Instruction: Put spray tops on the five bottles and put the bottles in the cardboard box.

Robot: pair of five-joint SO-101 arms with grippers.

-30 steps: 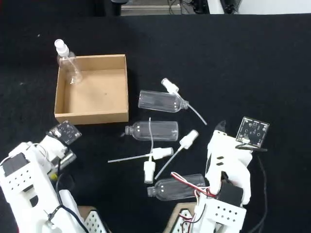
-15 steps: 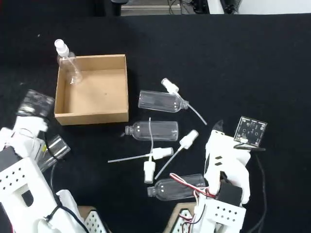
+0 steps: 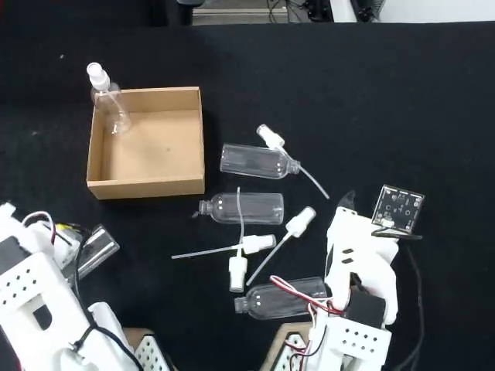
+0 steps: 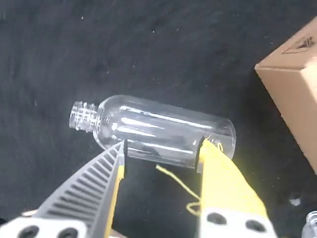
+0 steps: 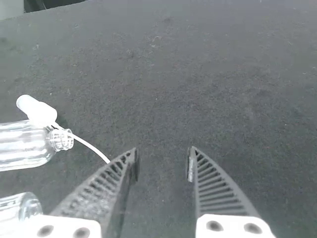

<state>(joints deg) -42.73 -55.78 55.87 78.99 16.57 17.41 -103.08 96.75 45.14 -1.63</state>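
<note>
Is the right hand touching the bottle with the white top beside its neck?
Apart. The right wrist view shows bare cloth between the hand and the bottle.

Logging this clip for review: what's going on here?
The left tool is open over an uncapped bottle lying near the cardboard box. The right tool is open above bare table. One capped bottle is at the box's far corner. Three more bottles and loose spray tops lie in the middle, not yet assembled.

Bottles [image 3: 259, 161] and spray tops [image 3: 300, 222] lie right of the cardboard box [image 3: 147, 187].
</note>
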